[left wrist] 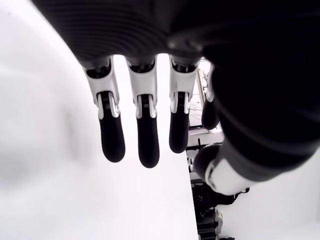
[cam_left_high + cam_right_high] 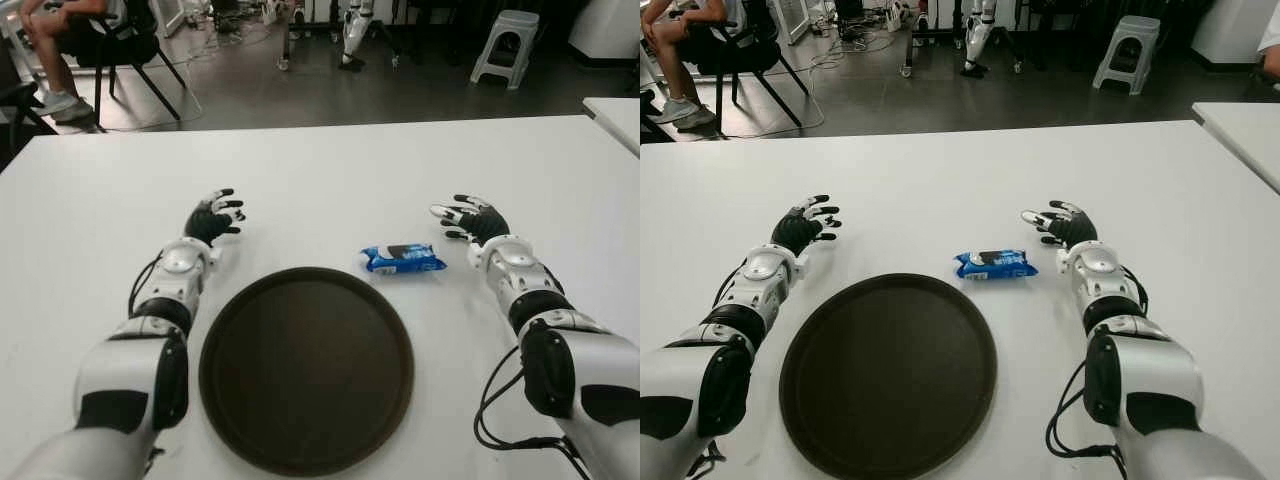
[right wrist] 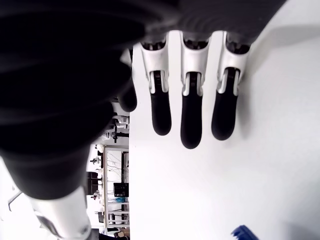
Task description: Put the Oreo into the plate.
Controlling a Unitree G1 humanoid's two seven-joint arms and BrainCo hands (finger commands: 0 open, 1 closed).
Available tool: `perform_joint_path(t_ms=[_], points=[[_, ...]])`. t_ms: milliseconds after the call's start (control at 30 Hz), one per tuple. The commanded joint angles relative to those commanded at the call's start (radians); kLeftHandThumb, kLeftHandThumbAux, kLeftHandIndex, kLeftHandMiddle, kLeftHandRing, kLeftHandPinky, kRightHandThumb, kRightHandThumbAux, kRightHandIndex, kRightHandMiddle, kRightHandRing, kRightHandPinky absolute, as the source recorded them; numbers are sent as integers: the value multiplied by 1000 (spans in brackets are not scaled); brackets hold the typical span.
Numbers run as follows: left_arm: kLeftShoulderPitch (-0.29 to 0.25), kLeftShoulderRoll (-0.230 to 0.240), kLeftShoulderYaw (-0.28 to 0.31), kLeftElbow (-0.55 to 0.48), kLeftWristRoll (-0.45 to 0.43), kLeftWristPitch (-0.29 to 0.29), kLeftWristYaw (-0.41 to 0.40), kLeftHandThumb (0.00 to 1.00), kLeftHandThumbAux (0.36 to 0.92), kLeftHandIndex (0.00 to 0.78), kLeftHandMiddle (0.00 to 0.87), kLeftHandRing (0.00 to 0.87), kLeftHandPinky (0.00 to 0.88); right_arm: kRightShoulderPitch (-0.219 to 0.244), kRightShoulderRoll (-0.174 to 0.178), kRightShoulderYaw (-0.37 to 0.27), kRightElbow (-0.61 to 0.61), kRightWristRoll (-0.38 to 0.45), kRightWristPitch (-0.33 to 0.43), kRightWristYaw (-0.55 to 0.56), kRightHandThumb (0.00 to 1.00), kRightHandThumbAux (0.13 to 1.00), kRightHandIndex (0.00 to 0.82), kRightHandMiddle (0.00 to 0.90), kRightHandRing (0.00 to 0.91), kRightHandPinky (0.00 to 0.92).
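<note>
A blue Oreo packet [image 2: 402, 258] lies flat on the white table [image 2: 330, 170], just beyond the far right rim of a round dark brown plate [image 2: 306, 368]. The plate holds nothing. My right hand [image 2: 470, 217] is a short way to the right of the packet, fingers spread and holding nothing; a blue corner of the packet [image 3: 245, 232] shows in the right wrist view. My left hand [image 2: 217, 213] is beyond the plate's far left side, fingers straight and spread [image 1: 141, 135], holding nothing.
Beyond the table's far edge is a dark floor with a grey stool [image 2: 506, 44], a seated person on a chair [image 2: 75, 40] at the far left, and another white table [image 2: 615, 115] at the right.
</note>
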Motion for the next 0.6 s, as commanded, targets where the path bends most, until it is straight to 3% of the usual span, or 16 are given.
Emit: perform_joint_path(t_ms=[600], points=[[-1,4,8,1,-2,10,-10,0,698,177,256,296,345,-2,5,-19,-1,4,1,2,0,791,221,337,403,480]])
